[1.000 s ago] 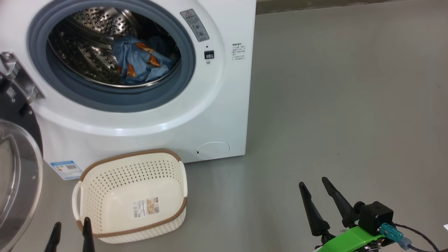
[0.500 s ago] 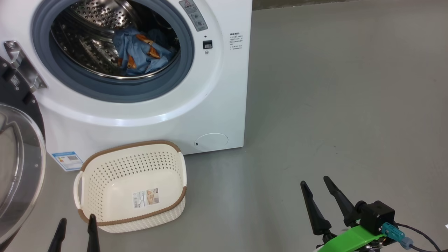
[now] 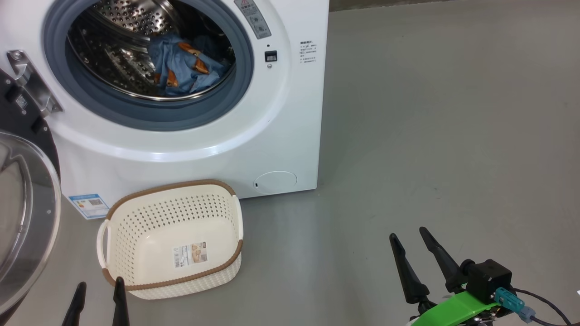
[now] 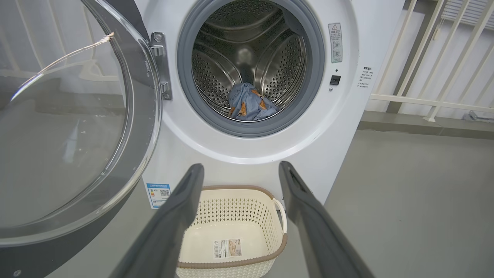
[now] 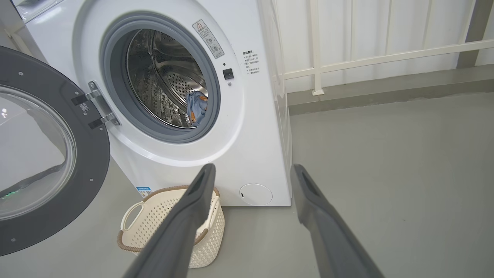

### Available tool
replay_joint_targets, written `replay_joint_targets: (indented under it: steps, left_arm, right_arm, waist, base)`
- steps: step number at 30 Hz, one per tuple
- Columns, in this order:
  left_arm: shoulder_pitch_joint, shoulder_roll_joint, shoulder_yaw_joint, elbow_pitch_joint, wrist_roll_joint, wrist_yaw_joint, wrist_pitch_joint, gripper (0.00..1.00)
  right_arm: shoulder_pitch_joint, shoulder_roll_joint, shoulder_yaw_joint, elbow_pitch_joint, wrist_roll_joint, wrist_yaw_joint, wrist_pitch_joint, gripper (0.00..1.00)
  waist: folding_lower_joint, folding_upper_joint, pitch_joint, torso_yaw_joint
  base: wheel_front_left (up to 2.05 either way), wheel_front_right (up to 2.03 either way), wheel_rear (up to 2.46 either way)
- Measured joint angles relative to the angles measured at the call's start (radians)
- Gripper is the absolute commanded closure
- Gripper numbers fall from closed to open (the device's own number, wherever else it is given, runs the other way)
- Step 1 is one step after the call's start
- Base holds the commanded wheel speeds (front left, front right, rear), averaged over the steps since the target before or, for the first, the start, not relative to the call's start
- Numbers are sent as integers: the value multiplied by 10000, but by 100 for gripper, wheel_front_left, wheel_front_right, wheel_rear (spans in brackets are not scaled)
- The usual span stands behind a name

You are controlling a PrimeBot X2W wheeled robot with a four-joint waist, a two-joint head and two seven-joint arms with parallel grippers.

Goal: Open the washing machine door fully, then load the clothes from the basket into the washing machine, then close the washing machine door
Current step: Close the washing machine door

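Here the big white boxy front-loading washing machine (image 3: 290, 113) stands on a smooth grey floor (image 3: 430, 113), its round mouth facing the robot. The large round door with its glossy black rim and bulging clear glass centre (image 4: 69, 127) is swung wide out to the robot's left. It hangs on a metal hinge (image 3: 31, 86) at the left side of the opening, and its glass bowl faces out into the room.

The light blue clothes printed with small orange and brown figures (image 3: 181, 68) lie as a crumpled bundle low in the perforated steel drum (image 3: 113, 59), just behind the grey rubber seal (image 3: 149, 120).

The small cream-white perforated plastic basket with a brown woven-look rim (image 3: 136, 226) sits upright on the floor just in front of the machine, below the mouth. Its open top faces up, and its long axis runs roughly across the machine's front, slightly skewed, with a loop handle at each end. A paper label (image 3: 190, 254) lies on its floor. A blue label (image 3: 88, 204) and a round white flap (image 3: 275, 182) sit low on the machine's front.

The left hand (image 3: 100, 283) hangs near the basket's near-left corner, its dark fingers spread wide and holding nothing. The right hand (image 3: 407, 233) is well apart to the right over bare floor, also wide and empty. A white railing (image 4: 444, 58) runs along a raised kerb behind the machine.
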Motion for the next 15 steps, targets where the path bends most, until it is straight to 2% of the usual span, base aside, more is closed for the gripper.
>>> replay_joint_targets:
  steps: [15]
  left_arm:
    - [0, -4, 127, 0, 96, 0, 0, 0]
  right_arm:
    - [0, 0, -38, 0, -44, 0, 0, 0]
  waist:
    - [0, 0, -108, 173]
  base:
    - [0, 0, 0]
